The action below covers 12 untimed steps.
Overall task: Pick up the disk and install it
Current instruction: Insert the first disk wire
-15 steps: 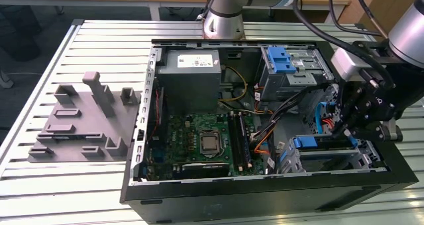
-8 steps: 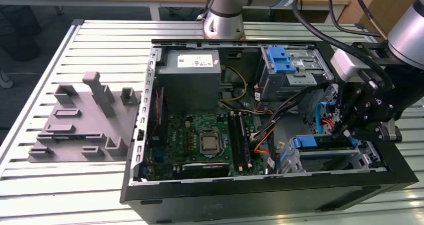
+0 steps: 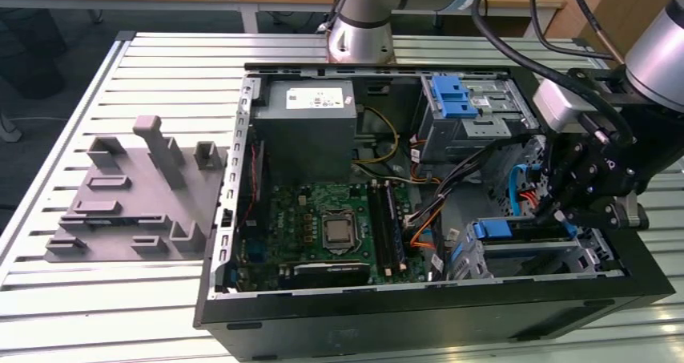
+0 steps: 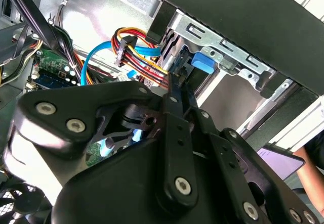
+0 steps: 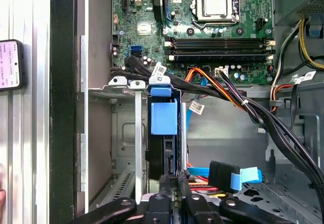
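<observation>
Slatted metal formed the surface [image 3: 150, 299] under an open computer case [image 3: 428, 311], with a grey fixture [image 3: 134, 195] right beside the case on the exterior view's left. Inside the case, the motherboard [image 3: 336, 227] lay beside a drive bay [image 3: 534, 255] set in the corner nearest the gripper [image 3: 556, 215].

The disk [image 5: 163, 153] stood on edge in that bay, its blue tab [image 5: 164, 114] facing the motherboard in the first wrist view. The fingers [image 5: 171, 186] were clenched on the disk's edge farthest from the motherboard, jaws narrow on either side of it. How deep the disk sat in the bay I could not tell.

Risk, as I judged it, lay mostly in alignment. If the disk were tilted against the bay's metal rails, pushing could jam the blue bracket or make it slip in the thin grasp. A bundle of cables [image 5: 243, 102] ran just beside the bay between it and the motherboard, and a blue connector [image 5: 238, 176] lay near the fingers; either could snag or get pinched. A hand [image 4: 311, 171] with a phone [image 5: 11, 64] lingered just outside the case wall.
</observation>
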Tool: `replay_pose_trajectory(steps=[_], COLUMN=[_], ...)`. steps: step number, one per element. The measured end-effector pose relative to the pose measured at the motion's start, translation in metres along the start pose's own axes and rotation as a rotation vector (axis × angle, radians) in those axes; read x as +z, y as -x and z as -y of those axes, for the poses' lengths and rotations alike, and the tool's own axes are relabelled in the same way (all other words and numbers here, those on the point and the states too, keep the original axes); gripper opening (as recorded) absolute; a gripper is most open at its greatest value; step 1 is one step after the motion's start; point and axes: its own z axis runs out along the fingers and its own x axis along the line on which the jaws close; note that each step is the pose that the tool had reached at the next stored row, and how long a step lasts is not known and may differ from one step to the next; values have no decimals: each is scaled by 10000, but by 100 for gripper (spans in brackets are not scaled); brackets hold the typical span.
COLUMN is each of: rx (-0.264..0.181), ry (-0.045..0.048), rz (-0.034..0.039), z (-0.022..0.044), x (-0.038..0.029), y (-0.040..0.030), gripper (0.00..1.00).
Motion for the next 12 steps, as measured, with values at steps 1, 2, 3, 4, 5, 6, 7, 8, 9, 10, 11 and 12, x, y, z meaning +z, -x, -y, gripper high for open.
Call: replay_pose_trajectory(steps=[1, 2, 3, 4, 5, 6, 7, 8, 9, 10, 11, 12], rx=[0, 0, 0, 0, 0, 0, 1, 0, 0, 1, 0, 0], ry=[0, 0, 0, 0, 0, 0, 0, 0, 0, 0, 0, 0], rz=[-1, 0, -1, -1, -1, 0, -1, -1, -1, -2, -1, -1], z=[0, 0, 0, 0, 0, 0, 0, 0, -1, -1, -1, -2], x=[0, 0, 0, 0, 0, -1, -5, -12, -21, -30, -39, -48], y=[0, 0, 0, 0, 0, 0, 0, 0, 0, -1, -1, -1], gripper=[17, 24, 24, 24, 24, 24, 24, 24, 24, 24, 24, 24])
